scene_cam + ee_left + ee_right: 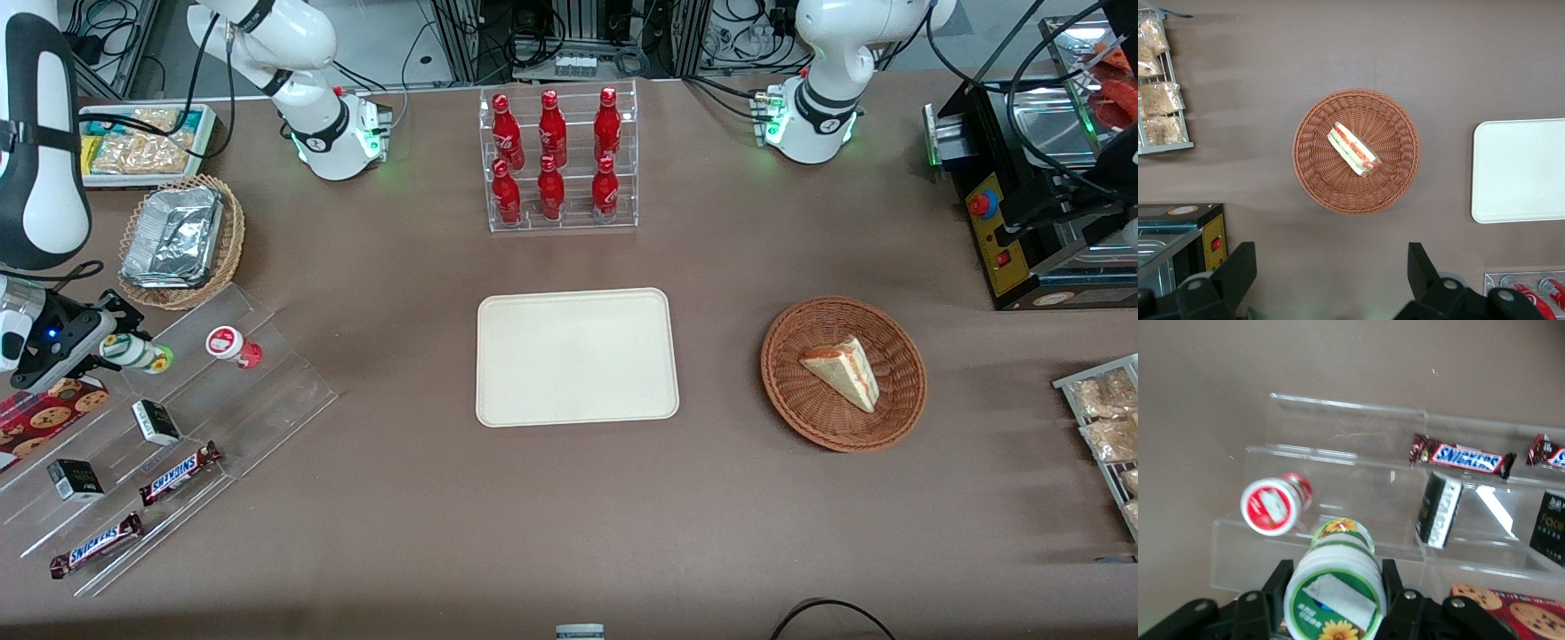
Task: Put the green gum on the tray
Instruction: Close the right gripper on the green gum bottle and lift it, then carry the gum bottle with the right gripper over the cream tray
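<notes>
A: Right, you have the gripper (1335,600) at the clear stepped rack (169,427), at the working arm's end of the table. Its fingers (1279,583) are clamped on the sides of the green gum (1336,587), with the bottle upright between them.

B: Why is it held like that?

A: My guess is you reached in from above. The lid faces the wrist camera, so you can see its green ring and a sunflower. The lettering is too small to read.

B: And the red gum (233,346)?

A: It stands on the next step down, just beside the green one and apart from it.

B: Anything legible on the rack?

A: Two bars say SNICKERS (180,473) on the lower steps, nearer the front camera. Two small dark boxes (156,421) sit between the bars and the gum, and a cookie packet (44,411) lies at the rack's edge.

B: The tray (576,356)?

A: It is well apart from the rack, toward the table's middle. You have a long carry ahead.
</notes>
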